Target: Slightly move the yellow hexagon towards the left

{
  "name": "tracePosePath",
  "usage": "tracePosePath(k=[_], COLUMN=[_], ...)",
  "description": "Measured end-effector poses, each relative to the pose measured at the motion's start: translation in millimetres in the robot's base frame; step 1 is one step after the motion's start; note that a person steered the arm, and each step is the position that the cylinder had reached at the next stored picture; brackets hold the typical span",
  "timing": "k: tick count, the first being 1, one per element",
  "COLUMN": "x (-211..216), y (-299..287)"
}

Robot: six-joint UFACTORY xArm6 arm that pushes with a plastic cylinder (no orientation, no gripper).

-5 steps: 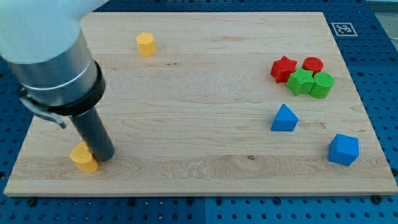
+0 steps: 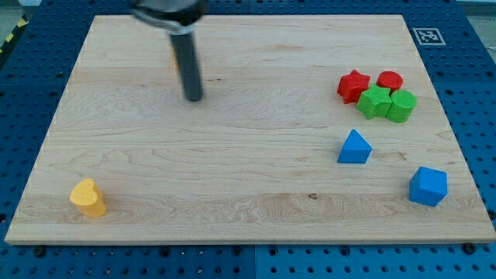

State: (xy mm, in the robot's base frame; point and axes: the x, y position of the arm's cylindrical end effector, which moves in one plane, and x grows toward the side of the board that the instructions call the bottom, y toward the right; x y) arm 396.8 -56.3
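My tip (image 2: 193, 98), the lower end of the straight dark rod, rests on the pale wooden board (image 2: 248, 186) in its upper-left part. The rod carries no gripper, so there is nothing on it that could be open or closed, and it holds nothing. The yellow hexagon block (image 2: 176, 60) is almost wholly hidden behind the rod: only a thin yellow sliver shows at the rod's left edge, above my tip (its shape cannot be made out here). Whether the rod touches it, I cannot tell.

A second yellow block with a rounded, lobed top (image 2: 87, 197) lies near the board's lower-left corner, well apart from my tip.

On the view's right sits a tight cluster of four blocks. The red star-shaped block (image 2: 353, 84) is at its left, and the red round-topped block (image 2: 390, 80) is just to its right. Below them the green star-shaped block (image 2: 375, 101) and the green rounded block (image 2: 402, 105) stand side by side, touching each other and the red pair above.

Lower on the right, the blue triangular block (image 2: 354, 147) stands alone, below the cluster. The blue angular block (image 2: 428, 186) lies nearer the board's lower-right corner, apart from the triangle.

The board rests on a blue perforated table surface (image 2: 473, 70), and a small black-and-white marker tag (image 2: 427, 36) sits beside the board's upper-right corner.
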Motion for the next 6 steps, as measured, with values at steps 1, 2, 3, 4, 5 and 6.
tracePosePath(k=[1,2,3,4,5,6], x=[-37,-95,-101,-103,-111,-116], y=[52,50,-9,-46,-46,-57])
